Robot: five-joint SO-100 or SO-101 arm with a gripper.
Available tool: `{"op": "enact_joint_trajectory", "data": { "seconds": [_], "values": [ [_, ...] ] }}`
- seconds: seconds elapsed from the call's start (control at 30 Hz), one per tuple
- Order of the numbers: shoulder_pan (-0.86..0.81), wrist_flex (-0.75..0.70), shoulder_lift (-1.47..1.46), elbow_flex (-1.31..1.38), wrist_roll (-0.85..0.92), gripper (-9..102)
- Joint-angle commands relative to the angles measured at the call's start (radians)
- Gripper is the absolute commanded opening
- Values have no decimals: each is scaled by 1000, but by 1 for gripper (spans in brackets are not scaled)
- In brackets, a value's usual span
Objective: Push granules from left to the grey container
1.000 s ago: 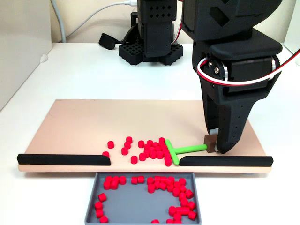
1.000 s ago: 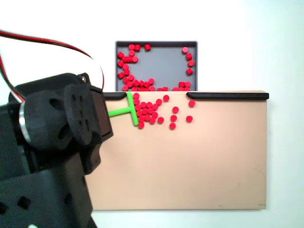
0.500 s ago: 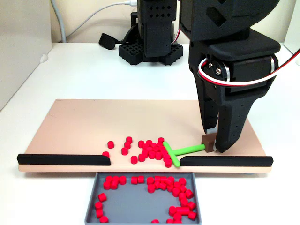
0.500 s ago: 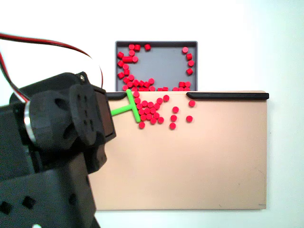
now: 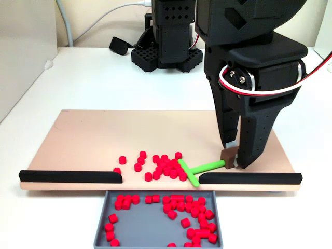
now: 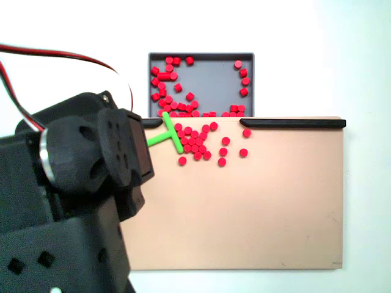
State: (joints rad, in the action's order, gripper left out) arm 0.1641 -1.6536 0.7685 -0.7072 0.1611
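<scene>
here, fingers (image 5: 234,160) closed on the brown end block of the green pusher stick (image 5: 199,169), granules (image 5: 161,166) clustered on the tan board (image 5: 104,140) just past the stick's crossbar, more lying in the grey container (image 5: 145,228) below the gap between the black rails (image 5: 70,177)

My arm (image 5: 249,46) is matte black printed plastic, blocky and angular; its base (image 5: 166,52) has a honeycomb grid of holes; red, white and black wires (image 5: 259,85) loop across the wrist beside a silver motor ring; the gripper (image 5: 234,155) tapers to two black fingers dotted with small holes; from above I see a round hub with screw holes (image 6: 113,143).
</scene>
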Motion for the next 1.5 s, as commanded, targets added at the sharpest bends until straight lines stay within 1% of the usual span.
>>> {"op": "enact_joint_trajectory", "data": {
  "seconds": [0.0,0.8,1.3,1.47],
  "values": [
    [-17,-5,18,3,14,0],
    [-37,-5,20,3,61,0],
    [18,-5,77,3,29,0],
    [46,-29,118,3,25,0]
  ]
}}
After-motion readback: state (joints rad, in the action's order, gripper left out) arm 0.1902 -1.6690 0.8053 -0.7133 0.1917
